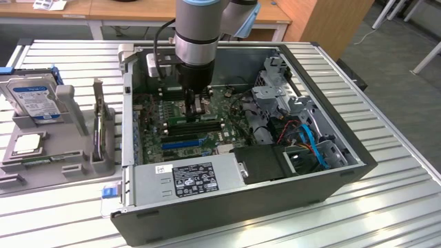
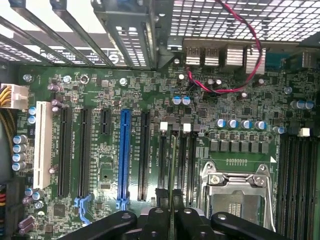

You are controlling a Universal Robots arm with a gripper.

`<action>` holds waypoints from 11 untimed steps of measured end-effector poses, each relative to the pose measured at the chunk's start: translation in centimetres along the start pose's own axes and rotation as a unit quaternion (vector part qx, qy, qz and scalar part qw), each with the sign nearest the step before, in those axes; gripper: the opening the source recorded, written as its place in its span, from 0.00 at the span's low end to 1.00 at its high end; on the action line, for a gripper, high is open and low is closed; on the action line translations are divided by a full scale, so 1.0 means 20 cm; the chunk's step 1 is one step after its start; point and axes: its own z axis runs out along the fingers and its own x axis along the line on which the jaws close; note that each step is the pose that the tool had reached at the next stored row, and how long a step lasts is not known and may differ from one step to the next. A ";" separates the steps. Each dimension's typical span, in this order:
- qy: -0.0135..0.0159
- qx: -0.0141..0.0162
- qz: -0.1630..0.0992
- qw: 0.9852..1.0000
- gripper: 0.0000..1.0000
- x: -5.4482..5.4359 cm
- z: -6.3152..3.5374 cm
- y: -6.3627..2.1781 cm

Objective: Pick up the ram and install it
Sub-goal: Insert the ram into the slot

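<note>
My gripper point(image 1: 195, 107) reaches down into the open computer case point(image 1: 227, 212), low over the motherboard point(image 1: 175, 111). It is shut on the ram point(image 2: 172, 170), which appears edge-on in the wrist view as a thin green strip between the black fingers point(image 2: 155, 220). The strip runs in line with the black memory slots point(image 2: 162, 160) beside the processor socket point(image 2: 237, 192). Whether its lower edge sits in a slot I cannot tell.
A power supply point(image 1: 186, 178) fills the case's near side, with drive cages and blue and red cables point(image 1: 303, 139) at the exterior view's right. Outside, at the left, a grey holder point(image 1: 41, 155) carries a hard drive point(image 1: 34, 98) and an upright expansion card point(image 1: 100, 121).
</note>
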 end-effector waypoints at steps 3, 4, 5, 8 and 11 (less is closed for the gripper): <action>0.000 0.000 -0.005 1.000 0.13 0.00 0.000 0.000; 0.000 0.000 -0.005 1.000 0.13 0.00 0.000 0.000; 0.000 0.000 -0.005 1.000 0.13 0.00 0.000 0.000; 0.000 0.000 -0.005 1.000 0.13 0.00 0.002 0.000; 0.000 0.000 -0.005 1.000 0.13 0.01 0.004 0.000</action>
